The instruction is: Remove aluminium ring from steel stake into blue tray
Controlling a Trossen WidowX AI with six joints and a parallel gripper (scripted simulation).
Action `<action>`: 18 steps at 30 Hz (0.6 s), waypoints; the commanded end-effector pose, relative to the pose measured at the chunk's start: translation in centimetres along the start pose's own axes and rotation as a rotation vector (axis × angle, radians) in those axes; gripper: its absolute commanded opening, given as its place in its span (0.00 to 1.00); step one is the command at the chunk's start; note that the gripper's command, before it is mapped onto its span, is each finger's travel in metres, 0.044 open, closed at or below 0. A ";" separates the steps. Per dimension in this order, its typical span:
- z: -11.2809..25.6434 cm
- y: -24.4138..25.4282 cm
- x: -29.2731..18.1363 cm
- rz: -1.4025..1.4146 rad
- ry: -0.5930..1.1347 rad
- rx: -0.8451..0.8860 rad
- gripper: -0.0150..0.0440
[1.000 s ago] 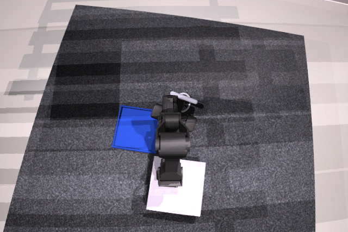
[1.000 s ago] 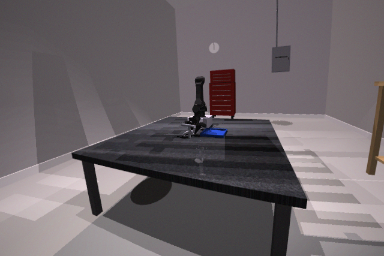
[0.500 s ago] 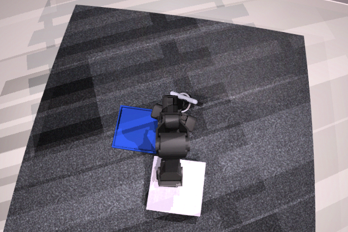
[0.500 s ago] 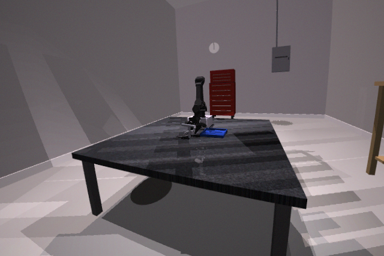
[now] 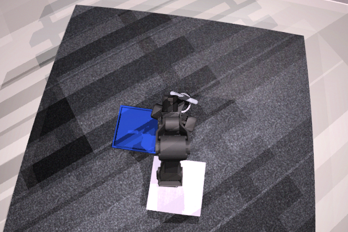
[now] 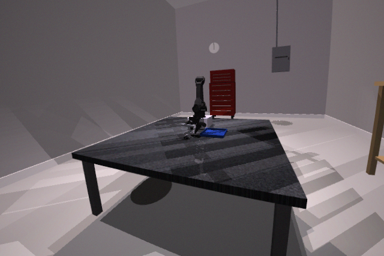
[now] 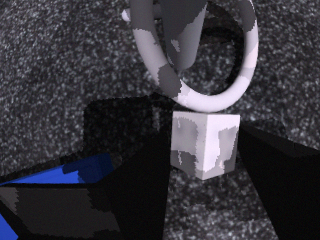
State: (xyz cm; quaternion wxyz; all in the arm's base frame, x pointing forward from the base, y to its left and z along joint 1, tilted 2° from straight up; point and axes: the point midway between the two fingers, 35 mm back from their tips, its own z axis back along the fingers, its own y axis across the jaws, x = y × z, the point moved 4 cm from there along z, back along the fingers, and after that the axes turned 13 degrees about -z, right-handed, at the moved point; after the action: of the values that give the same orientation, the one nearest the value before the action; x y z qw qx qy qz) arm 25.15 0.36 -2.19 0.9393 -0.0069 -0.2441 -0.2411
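Arm: reaching up the frame from lower centre; claw (image 5: 184, 117) (image 7: 202, 135) clamped on ring's (image 5: 187, 107) (image 7: 210, 103) tab (image 7: 205, 145). Tray (image 5: 135, 128) (image 6: 213, 132) (image 7: 55, 175): left of arm, partly covered.

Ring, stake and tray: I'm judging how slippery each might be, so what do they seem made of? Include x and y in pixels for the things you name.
Ring (image 5: 185, 110) (image 7: 218, 103): probably aluminium, smooth and satin; pale, with soft highlights.
Stake (image 7: 187, 42): likely steel, smooth; grey, with gentle shading round its post.
Tray (image 5: 135, 128) (image 6: 213, 135) (image 7: 55, 175): perhaps plastic or painted metal; evenly blue, fairly smooth. The look leaves this open.
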 end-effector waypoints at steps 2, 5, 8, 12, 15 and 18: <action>0.6 0.3 0.6 0.001 -0.009 0.007 0.25; 1.0 0.3 0.9 0.002 -0.009 0.008 0.25; 1.3 0.3 1.1 0.003 -0.009 0.009 0.25; 1.4 0.4 1.2 0.004 -0.004 0.006 0.25; 1.4 0.7 1.3 0.006 0.016 -0.006 0.25; 1.4 0.9 1.5 0.009 0.038 -0.020 0.25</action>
State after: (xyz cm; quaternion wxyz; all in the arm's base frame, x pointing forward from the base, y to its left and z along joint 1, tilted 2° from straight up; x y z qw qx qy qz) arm 25.60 0.53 -0.41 0.9437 -0.0108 -0.2302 -0.2375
